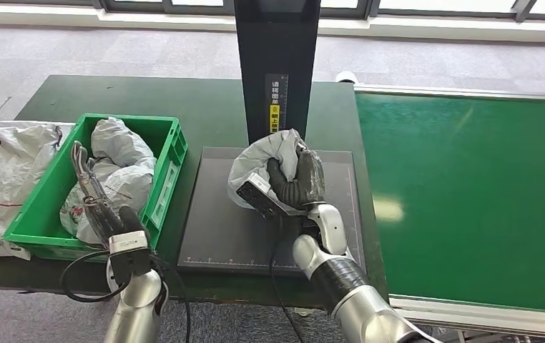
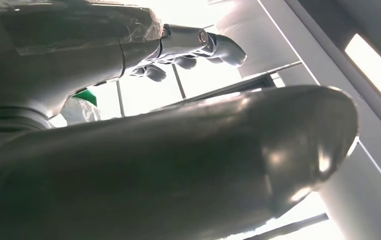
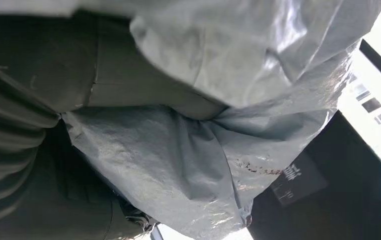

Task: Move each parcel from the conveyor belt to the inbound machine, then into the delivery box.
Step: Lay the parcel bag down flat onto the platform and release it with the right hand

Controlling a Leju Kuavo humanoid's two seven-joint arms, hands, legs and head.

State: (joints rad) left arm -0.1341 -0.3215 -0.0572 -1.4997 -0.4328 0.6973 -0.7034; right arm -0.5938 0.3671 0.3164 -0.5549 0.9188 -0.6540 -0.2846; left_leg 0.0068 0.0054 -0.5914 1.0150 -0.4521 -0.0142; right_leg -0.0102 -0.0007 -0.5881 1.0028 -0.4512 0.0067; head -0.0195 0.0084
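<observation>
Our right hand (image 1: pixel 292 187) grips a grey parcel (image 1: pixel 269 158) above the inbound machine (image 1: pixel 212 221); left of it, our left hand (image 1: pixel 91 193) hangs empty, fingers apart

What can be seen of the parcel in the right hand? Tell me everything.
The parcel is a soft grey plastic mailer bag, crumpled and glossy, with a small reddish mark visible in the right wrist view. The right hand grips it from the side, dark fingers wrapped over its bulk, above the black platform of the inbound machine, in front of its upright column. Whether it touches the platform cannot be told.
</observation>
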